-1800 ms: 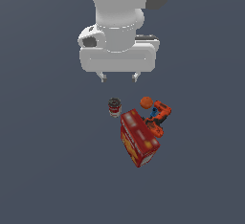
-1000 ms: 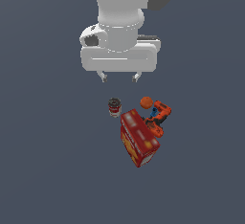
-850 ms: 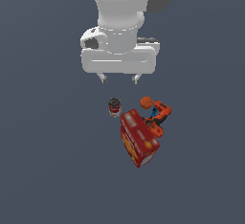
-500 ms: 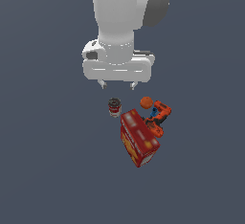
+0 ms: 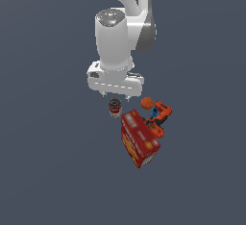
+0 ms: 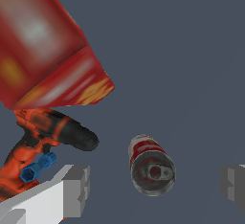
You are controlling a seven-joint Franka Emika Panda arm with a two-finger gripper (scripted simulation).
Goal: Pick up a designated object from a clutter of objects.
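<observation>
Red-and-white soup can [image 6: 151, 166] upright between the wide-open fingers of gripper [image 5: 116, 94], apart from both | just left of orange ball [image 5: 147, 103], power drill [image 5: 159, 116] and cracker box [image 5: 140, 138] in exterior view | step: approach from above, not yet gripped | next, probably: lower straight, close on can, avoid drill.

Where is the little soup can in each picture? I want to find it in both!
Exterior view: the soup can stands upright just under the gripper, to the exterior view's left of the red box.
Wrist view: the soup can shows from above, dark metal top facing the camera, between the two grey fingers, touching neither.
Shared landmark: the red box, right beside the orange-and-black drill in both.
</observation>
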